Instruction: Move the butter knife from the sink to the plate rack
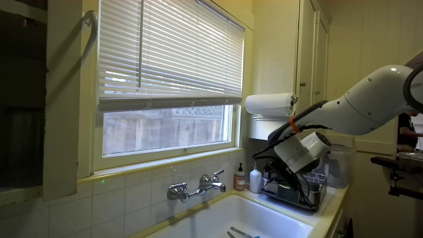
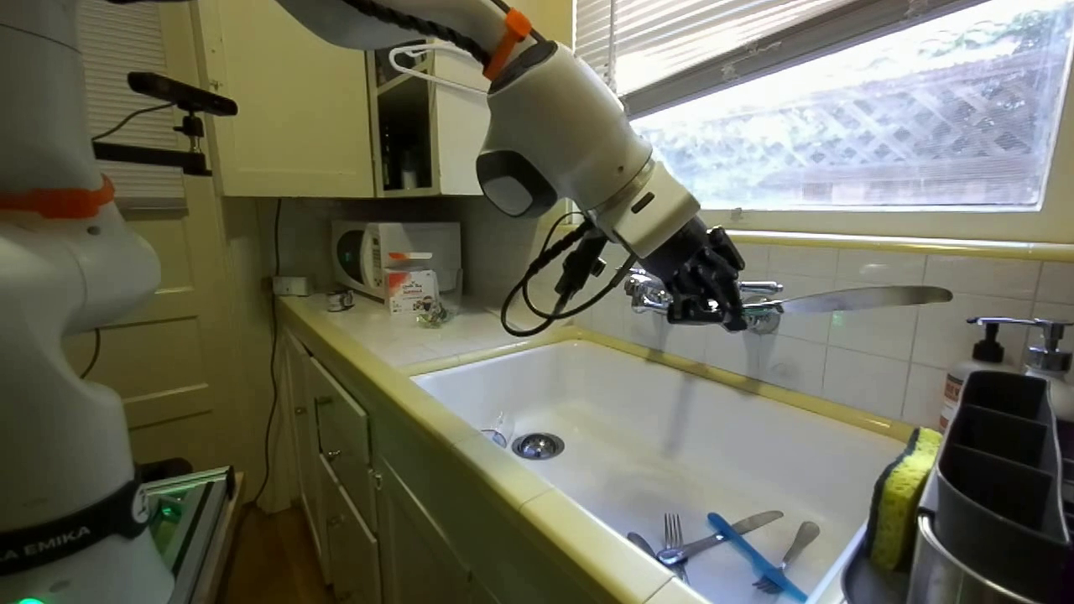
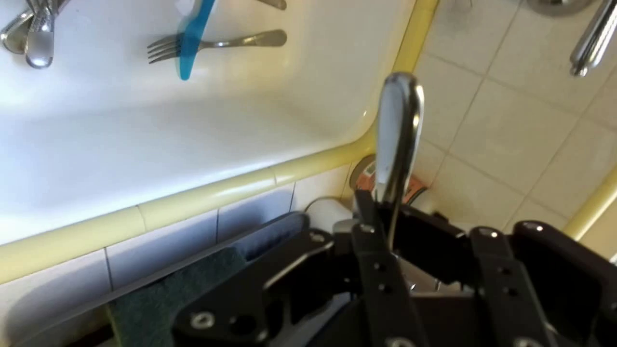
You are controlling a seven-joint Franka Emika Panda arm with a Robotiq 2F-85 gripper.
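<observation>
A: From the left, what is shown?

B: The sink (image 2: 604,394), with the tap (image 2: 646,294) set above its wall-side edge and loose cutlery (image 2: 755,522) scattered near its rack-side edge.

A: And the gripper (image 3: 386,205)?

B: Its fingers (image 3: 367,246) are clamped on the knife (image 2: 864,299), which is held in the air. In the wrist view the handle (image 3: 397,135) is seen against the sink's corner; in an exterior view the blade (image 2: 889,297) is pointed rightward.

A: How is it likely to be handled?

B: As light, stiff metal, to judge by the sheen: not easily bent or broken. Slipping is more to be feared, since the handle looks smooth and may be wet.

A: Where is it best taken?

B: By the flat faces, close to where handle and blade meet, so that the weight is balanced. The hold shown seems roughly there, though the exact spot is covered.

A: And at the right?

B: The rack (image 1: 317,179) is not yet reached. The blade is best carried clear of the top edge of the caddy (image 2: 998,512), and the tip not knocked, or the knife could be swivelled.
</observation>
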